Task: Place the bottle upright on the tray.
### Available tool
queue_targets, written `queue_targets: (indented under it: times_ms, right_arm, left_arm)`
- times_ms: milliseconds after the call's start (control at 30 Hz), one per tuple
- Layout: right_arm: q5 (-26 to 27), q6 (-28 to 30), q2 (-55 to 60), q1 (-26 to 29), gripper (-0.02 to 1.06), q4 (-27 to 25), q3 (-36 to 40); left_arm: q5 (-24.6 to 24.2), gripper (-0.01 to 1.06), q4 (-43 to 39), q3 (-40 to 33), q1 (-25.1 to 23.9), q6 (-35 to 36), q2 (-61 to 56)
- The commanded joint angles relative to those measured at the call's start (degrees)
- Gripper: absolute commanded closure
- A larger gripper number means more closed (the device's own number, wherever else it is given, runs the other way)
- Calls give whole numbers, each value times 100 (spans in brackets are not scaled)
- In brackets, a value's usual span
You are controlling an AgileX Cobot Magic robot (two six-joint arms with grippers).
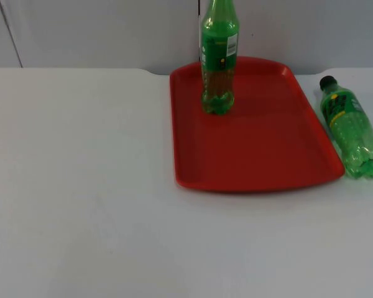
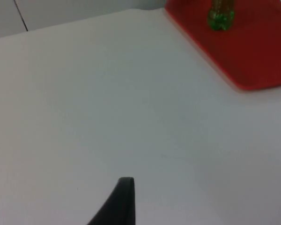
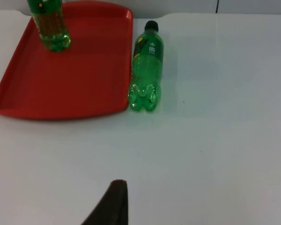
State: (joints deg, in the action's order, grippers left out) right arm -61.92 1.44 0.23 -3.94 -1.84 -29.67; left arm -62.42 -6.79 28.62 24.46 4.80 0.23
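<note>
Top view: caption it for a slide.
One green bottle stands upright on the red tray; a second bottle lies on the white table beside it.

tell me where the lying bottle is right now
The lying bottle rests on the white table, just off the red tray's right edge, cap toward the wall.

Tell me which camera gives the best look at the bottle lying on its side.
The right wrist view: the lying bottle shows whole from black cap to base, on the table right beside the red tray. The top view has it whole too, but near the picture's edge. The left wrist view has the tray and the upright bottle.
</note>
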Motion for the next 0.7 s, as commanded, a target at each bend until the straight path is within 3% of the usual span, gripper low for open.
queue_targets:
  times_ms: [0,667]
  right_arm:
    - [20,53,-23,-11,0,17,7]
    - [20,53,-23,-11,0,17,7]
  left_arm:
    - [68,0,89,-33,9,-84,-23]
    - [77,0,185,-33,9,-325,-23]
